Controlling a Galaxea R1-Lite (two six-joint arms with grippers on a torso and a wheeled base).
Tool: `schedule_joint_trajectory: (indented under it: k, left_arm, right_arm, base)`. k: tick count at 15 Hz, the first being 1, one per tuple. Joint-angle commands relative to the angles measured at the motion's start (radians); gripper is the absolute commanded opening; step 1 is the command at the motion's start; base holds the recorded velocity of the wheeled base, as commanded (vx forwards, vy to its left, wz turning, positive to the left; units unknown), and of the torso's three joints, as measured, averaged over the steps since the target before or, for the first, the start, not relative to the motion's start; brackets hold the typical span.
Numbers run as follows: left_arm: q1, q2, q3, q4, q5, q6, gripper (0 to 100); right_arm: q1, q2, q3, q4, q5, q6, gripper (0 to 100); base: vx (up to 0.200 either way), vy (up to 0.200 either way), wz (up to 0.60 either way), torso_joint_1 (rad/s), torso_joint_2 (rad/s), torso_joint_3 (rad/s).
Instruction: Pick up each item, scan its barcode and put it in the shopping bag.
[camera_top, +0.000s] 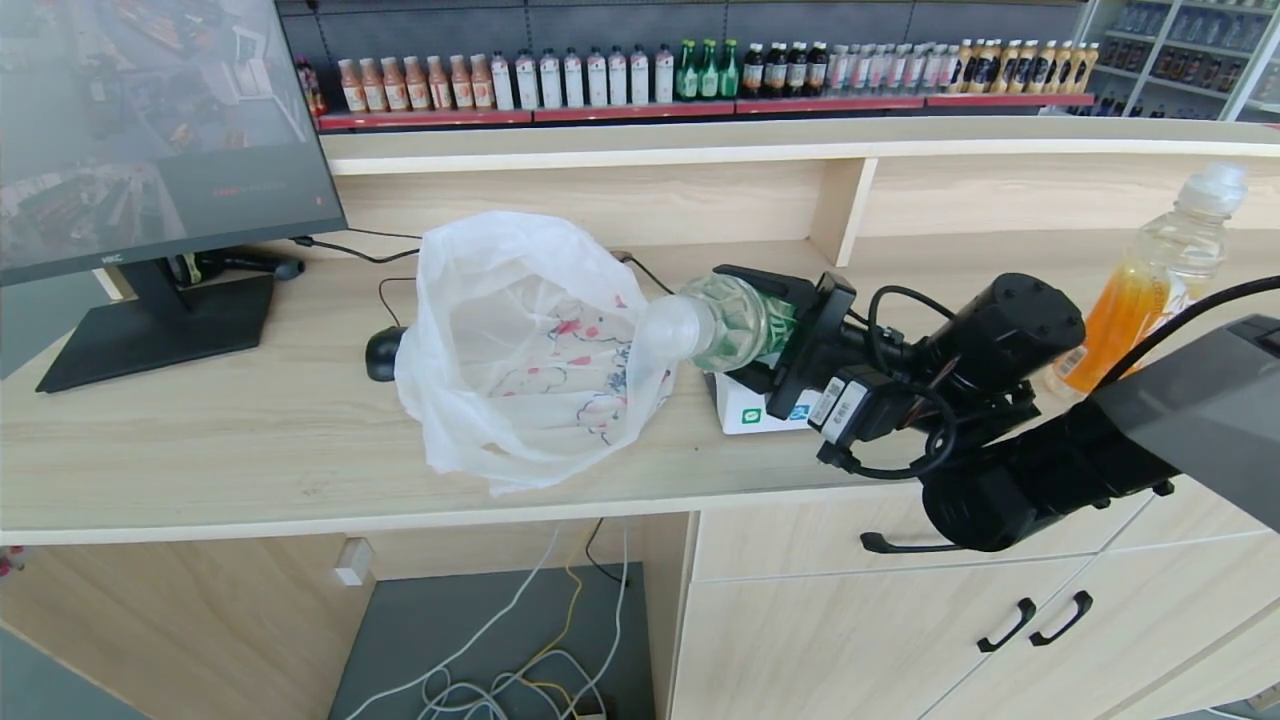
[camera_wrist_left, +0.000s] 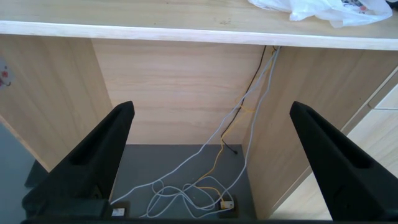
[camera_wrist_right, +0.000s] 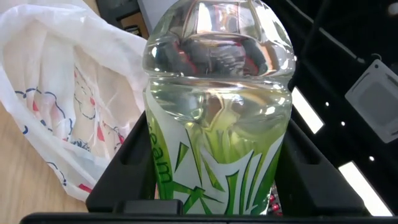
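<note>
— Clear plastic bottle with a green label (camera_wrist_right: 217, 93) up close: who has it?
— Right gripper (camera_wrist_right: 214, 186), jaws clamped on its labelled body, holding it on its side above the pale wooden counter (camera_top: 250, 430).
— Why sideways?
— I judge so the cap end can lead into the white translucent shopping bag (camera_top: 470, 400). The cap is right at the bag's open mouth.
— Left gripper (camera_wrist_left: 212, 109)?
— Fingers wide apart, empty, raised before the counter's cable recess. An orange drink bottle (camera_top: 1150, 290) stands upright at the far right, probably next.
</note>
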Motion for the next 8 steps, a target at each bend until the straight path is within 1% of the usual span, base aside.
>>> schedule_joint_trajectory:
  k: [1, 8]
  left_arm:
    - [0.000, 0.000, 0.000, 0.000, 0.002, 0.001, 100]
    - [0.000, 0.000, 0.000, 0.000, 0.002, 0.001, 100]
  right_arm:
    - [-0.004, -0.005, 0.000, -0.001, 0.000, -0.001, 0]
    - [-0.003, -0.005, 0.000, -0.001, -0.006, -0.001, 0]
  base:
    - [0.000, 0.000, 0.00, 0.000, 0.00, 0.000]
    - [0.000, 0.000, 0.00, 0.000, 0.00, 0.000]
